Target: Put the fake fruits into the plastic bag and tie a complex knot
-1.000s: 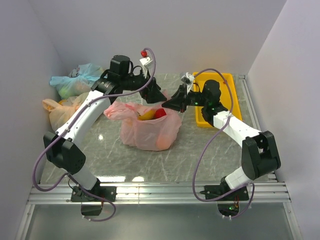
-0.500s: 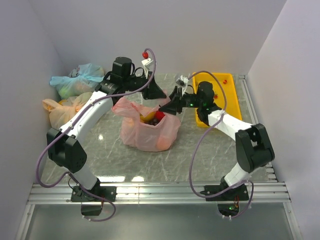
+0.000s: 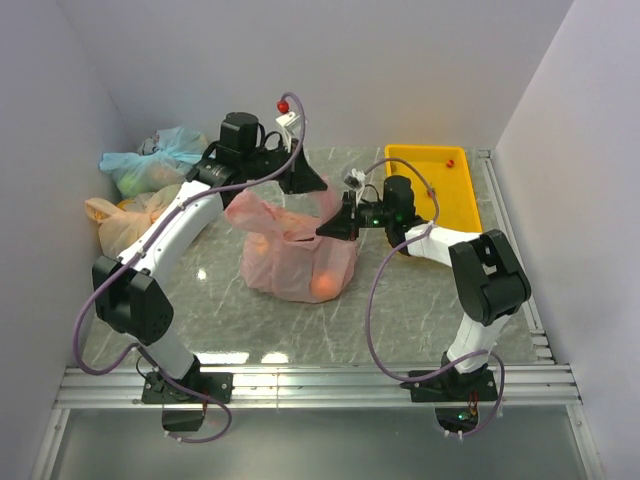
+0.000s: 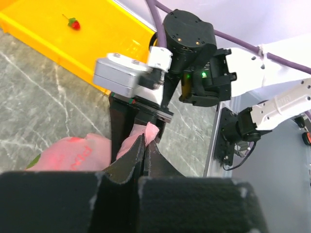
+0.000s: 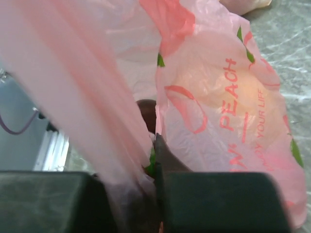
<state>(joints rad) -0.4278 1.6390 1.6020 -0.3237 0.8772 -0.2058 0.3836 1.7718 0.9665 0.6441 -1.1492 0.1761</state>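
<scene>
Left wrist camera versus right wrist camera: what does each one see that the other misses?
Only the left wrist view shows the yellow tray with a tiny red fruit in it, the marble table and the right arm. Only the right wrist view shows the PEACH lettering printed on the pink plastic bag and a dark shape inside. Both show that bag pinched, in the left claw and the right claw respectively.

Bright, even light; soft shadows (right wrist close-up blurred pink).
</scene>
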